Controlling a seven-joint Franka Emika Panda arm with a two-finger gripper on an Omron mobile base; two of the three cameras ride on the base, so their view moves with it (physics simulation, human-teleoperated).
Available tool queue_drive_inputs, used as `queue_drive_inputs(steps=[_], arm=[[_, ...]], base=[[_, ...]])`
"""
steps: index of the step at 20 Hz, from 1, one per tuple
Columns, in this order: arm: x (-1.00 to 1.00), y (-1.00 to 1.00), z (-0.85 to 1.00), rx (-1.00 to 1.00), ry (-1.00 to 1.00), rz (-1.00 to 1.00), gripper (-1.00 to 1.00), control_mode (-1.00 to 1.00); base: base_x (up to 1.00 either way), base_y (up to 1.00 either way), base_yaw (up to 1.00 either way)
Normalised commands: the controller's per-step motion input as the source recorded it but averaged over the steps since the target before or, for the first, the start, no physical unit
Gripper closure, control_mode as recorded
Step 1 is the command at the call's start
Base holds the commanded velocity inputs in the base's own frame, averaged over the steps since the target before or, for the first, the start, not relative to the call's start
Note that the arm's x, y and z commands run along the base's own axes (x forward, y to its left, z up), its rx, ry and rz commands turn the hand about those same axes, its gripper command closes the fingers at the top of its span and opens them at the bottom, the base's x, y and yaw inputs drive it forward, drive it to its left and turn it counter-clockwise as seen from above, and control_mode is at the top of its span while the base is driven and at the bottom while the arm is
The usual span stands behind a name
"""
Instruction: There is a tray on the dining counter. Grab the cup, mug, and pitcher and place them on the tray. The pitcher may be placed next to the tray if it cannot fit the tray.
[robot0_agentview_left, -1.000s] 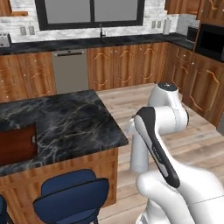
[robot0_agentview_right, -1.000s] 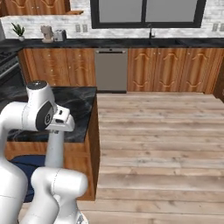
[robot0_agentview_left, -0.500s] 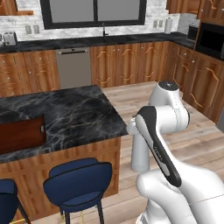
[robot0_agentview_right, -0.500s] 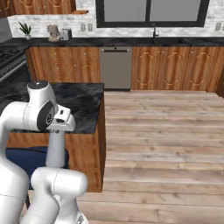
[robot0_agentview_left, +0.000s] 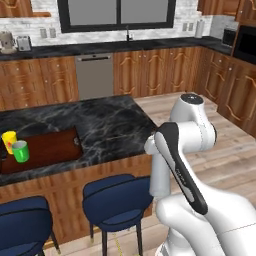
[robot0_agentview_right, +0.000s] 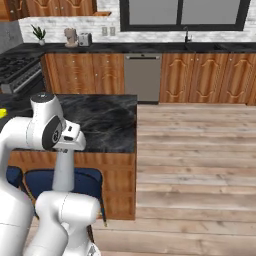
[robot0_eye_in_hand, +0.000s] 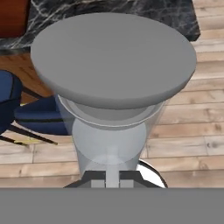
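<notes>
- Pitcher (robot0_eye_in_hand: 114, 83) — pale grey, seen from close above in the hand view, its wide round top toward the camera; it hangs over wooden floor (robot0_eye_in_hand: 188, 131) and blue stools (robot0_eye_in_hand: 37, 114).
- Claw — pressed nearly together, pinching the pitcher by its handle.
- Tray (robot0_agentview_left: 42, 150) — reddish-brown, lying flat on the black marble surface (robot0_agentview_left: 107, 125) of the dining island.
- Yellow cup (robot0_agentview_left: 9, 141) and green cup (robot0_agentview_left: 20, 151) — upright, side by side on the tray's left part.
</notes>
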Motion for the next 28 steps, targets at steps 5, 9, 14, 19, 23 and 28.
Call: queue_drive_inputs(steps=[5, 9, 14, 19, 23, 28], arm=[[0.00, 0.00, 0.00, 0.00, 0.00, 0.00, 1.00, 1.00], [0.00, 0.00, 0.00, 0.00, 0.00, 0.00, 1.00, 1.00], [0.00, 0.00, 0.00, 0.00, 0.00, 0.00, 1.00, 1.00], [0.00, 0.00, 0.00, 0.00, 0.00, 0.00, 1.00, 1.00], [0.00, 0.00, 0.00, 0.00, 0.00, 0.00, 1.00, 1.00], [0.00, 0.00, 0.00, 0.00, 0.00, 0.00, 1.00, 1.00]], base=[[-0.33, 0.57, 0.00], [-0.42, 0.67, 0.04], [-0.21, 0.71, 0.03], [0.08, 0.47, 0.00], [0.31, 0.04, 0.03], [0.46, 0.00, 0.05]])
